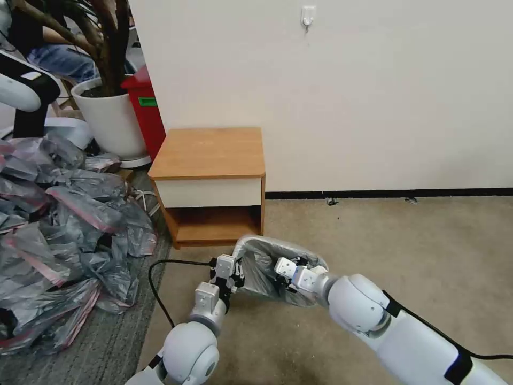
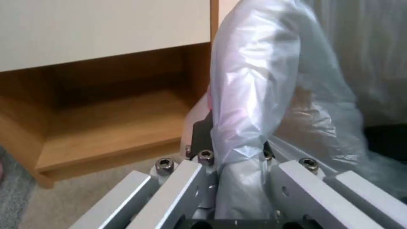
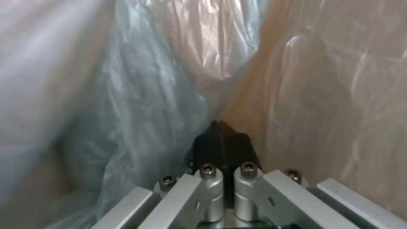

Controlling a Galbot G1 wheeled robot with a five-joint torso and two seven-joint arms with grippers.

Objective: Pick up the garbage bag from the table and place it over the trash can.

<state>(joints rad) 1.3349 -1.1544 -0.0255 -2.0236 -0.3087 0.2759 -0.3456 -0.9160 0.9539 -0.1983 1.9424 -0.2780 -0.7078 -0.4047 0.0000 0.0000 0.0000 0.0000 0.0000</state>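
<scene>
The garbage bag (image 1: 262,262) (image 2: 263,79), thin grey film, is draped over the trash can on the floor, just in front of the table (image 1: 208,155). The trash can's beige wall (image 3: 335,95) shows faintly through the film. My left gripper (image 1: 236,275) (image 2: 233,140) is at the bag's left edge, and a fold of film runs between its fingers. My right gripper (image 1: 283,269) (image 3: 221,136) is inside the bag's mouth. Its black pads (image 3: 208,146) are pressed together where the creases meet.
A big heap of grey-and-pink bags (image 1: 59,230) covers the floor to the left. A white plant pot (image 1: 109,120) and a red box (image 1: 144,107) stand behind it. A black cable (image 1: 160,289) loops beside my left arm. Open carpet (image 1: 417,240) lies to the right.
</scene>
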